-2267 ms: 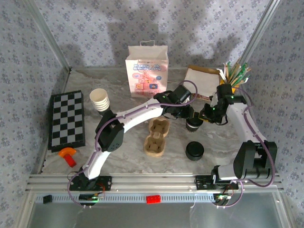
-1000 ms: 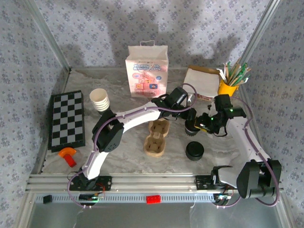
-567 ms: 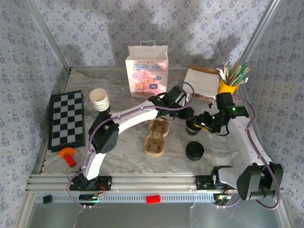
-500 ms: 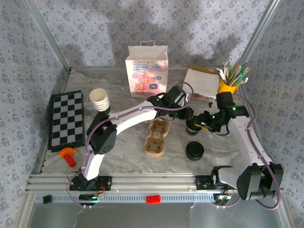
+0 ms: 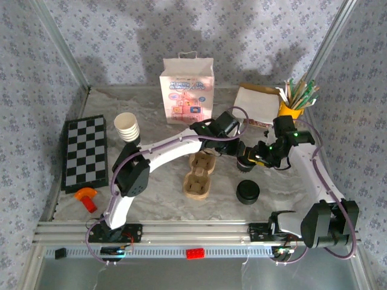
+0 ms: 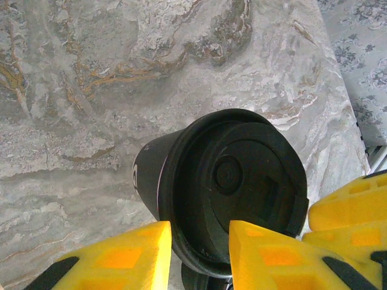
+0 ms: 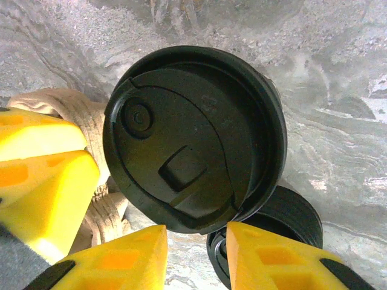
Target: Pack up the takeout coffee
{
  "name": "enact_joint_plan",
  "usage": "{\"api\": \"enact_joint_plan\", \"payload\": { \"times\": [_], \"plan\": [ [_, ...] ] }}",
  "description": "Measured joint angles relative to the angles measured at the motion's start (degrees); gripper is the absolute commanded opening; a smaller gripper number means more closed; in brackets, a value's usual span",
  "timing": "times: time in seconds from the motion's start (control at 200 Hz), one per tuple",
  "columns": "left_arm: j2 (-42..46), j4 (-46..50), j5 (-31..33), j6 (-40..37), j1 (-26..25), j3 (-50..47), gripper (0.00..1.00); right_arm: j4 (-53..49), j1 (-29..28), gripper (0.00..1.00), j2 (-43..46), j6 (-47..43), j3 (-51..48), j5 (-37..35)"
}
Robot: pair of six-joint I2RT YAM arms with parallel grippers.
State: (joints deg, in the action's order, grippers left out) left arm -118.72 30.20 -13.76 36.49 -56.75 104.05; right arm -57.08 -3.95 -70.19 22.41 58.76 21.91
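The takeout coffee cup (image 5: 245,161) stands on the marble table right of the carrier, its dark side (image 6: 148,175) showing under the black lid (image 6: 233,181) that sits on it. In the right wrist view the lid (image 7: 187,139) lies flat on the cup. My left gripper (image 5: 237,149) reaches in from the left. Its jaws (image 6: 199,241) stand a little apart just over the lid's near rim, and the lid is far wider than their gap. From the right comes my right gripper (image 5: 259,155), whose jaws (image 7: 196,248) are also a little apart at the lid's edge, with nothing between them.
A stack of black lids (image 5: 247,191) sits just in front of the cup. The brown pulp carrier (image 5: 199,174) lies to its left. The white paper bag (image 5: 186,90) stands at the back, with napkins (image 5: 257,101) and a yellow stirrer cup (image 5: 290,110) at the back right. Spare paper cups (image 5: 126,127) and a chessboard (image 5: 86,151) are at left.
The right gripper has shifted a little beside the left gripper over the cup. The right gripper's jaws have widened a little. The cup has stayed in place.
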Motion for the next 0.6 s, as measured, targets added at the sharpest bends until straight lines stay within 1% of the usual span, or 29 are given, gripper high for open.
{"api": "enact_joint_plan", "payload": {
  "times": [0.2, 0.435, 0.6],
  "plan": [
    [-1.4, 0.4, -0.2, 0.0, 0.0, 1.1, 0.32, 0.0, -0.2, 0.32, -1.0, 0.0, 0.0, -0.1],
    [-2.0, 1.6, -0.2, -0.1, 0.0, 2.3, 0.28, 0.1, -0.2, 0.29, -1.6, -1.0, 0.0, -0.1],
    [-2.1, 1.8, -0.2, -0.6, 0.0, 2.3, 0.27, 0.7, -0.2, 0.29, -1.8, -1.3, -0.8, 0.0]
  ]
}}
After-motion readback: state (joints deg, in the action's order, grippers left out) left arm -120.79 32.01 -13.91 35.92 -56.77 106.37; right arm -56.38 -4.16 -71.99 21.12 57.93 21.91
